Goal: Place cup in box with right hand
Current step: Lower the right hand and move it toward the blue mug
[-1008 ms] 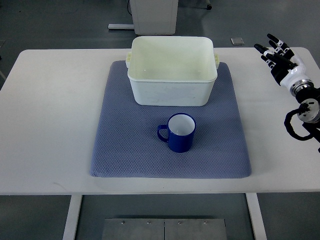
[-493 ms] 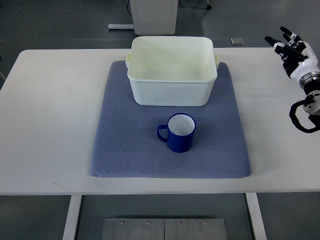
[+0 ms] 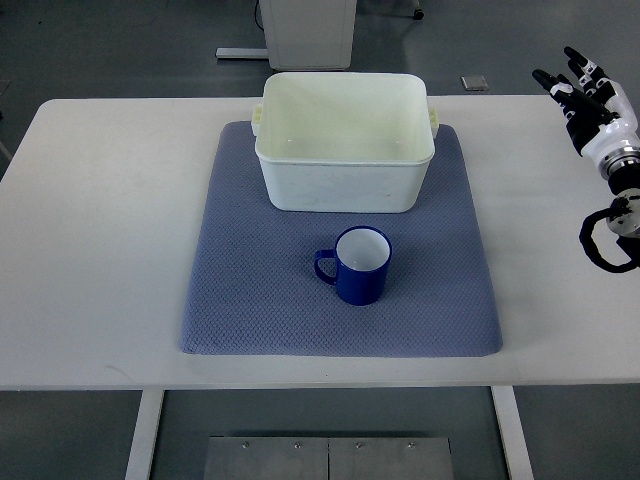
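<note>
A blue cup [image 3: 359,265] with a white inside stands upright on the blue-grey mat [image 3: 250,300], its handle pointing left. Just behind it on the mat sits the white plastic box [image 3: 344,140], with nothing inside. My right hand [image 3: 588,95] hovers over the table's far right edge, well to the right of both cup and box. Its fingers are spread and hold nothing. The left arm does not show.
The mat lies in the middle of a white table [image 3: 100,230]. Beyond the table's far edge stands a white cabinet base [image 3: 305,30], and a small grey plate [image 3: 474,83] lies on the floor.
My right hand has drifted right and away, towards the table's far right corner. The cup and the box have stayed put.
</note>
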